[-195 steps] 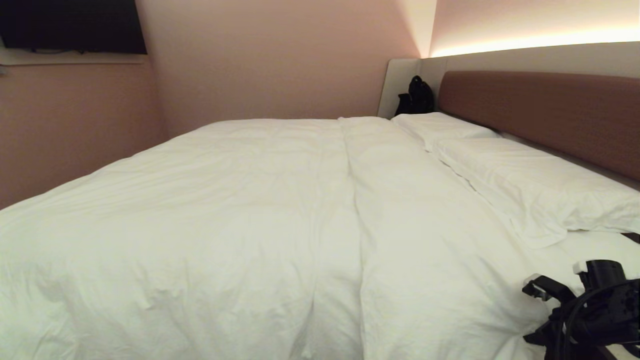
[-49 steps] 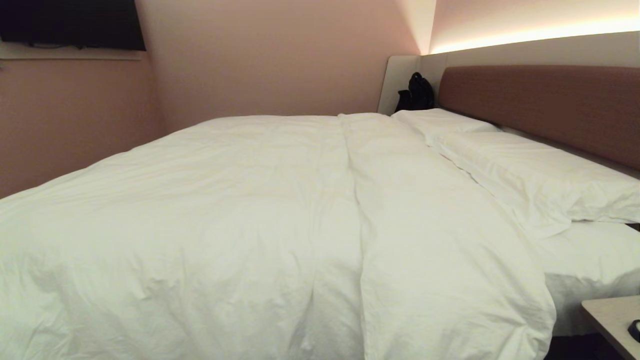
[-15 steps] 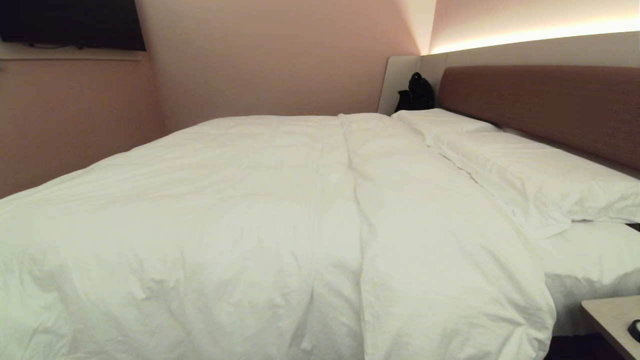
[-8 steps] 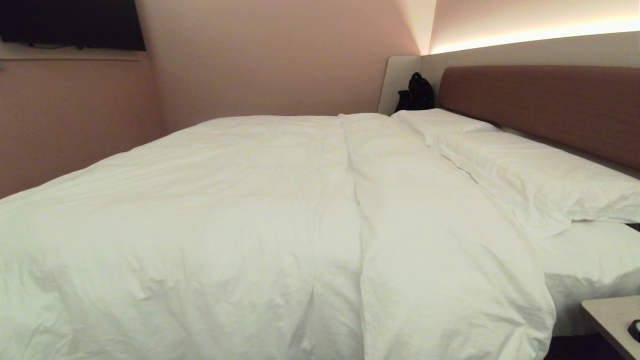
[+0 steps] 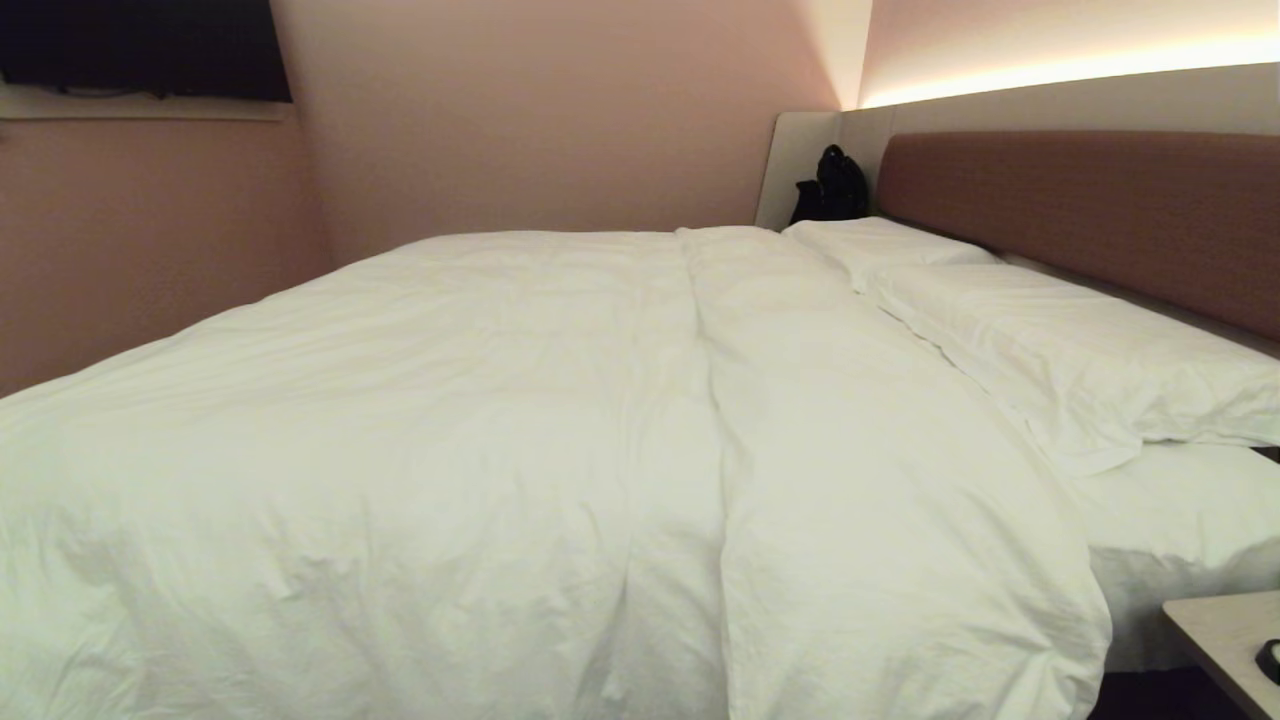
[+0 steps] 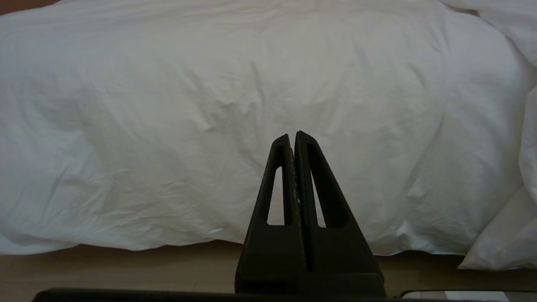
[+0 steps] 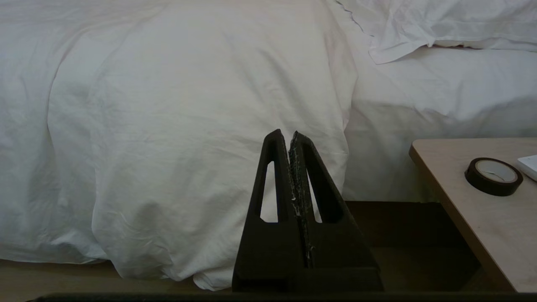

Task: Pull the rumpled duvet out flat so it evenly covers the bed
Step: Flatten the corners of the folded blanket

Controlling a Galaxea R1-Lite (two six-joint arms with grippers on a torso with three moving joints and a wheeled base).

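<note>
Duvet [image 5: 560, 450] edge hangs over bed [image 5: 1180, 520] side.

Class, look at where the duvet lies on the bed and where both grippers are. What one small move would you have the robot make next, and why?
Probably none beyond a check: the duvet already spreads across the bed, reaching the pillows and draping over the near edge. The left gripper and right gripper are shut, empty and clear of it. At most, smooth the long crease.
</note>
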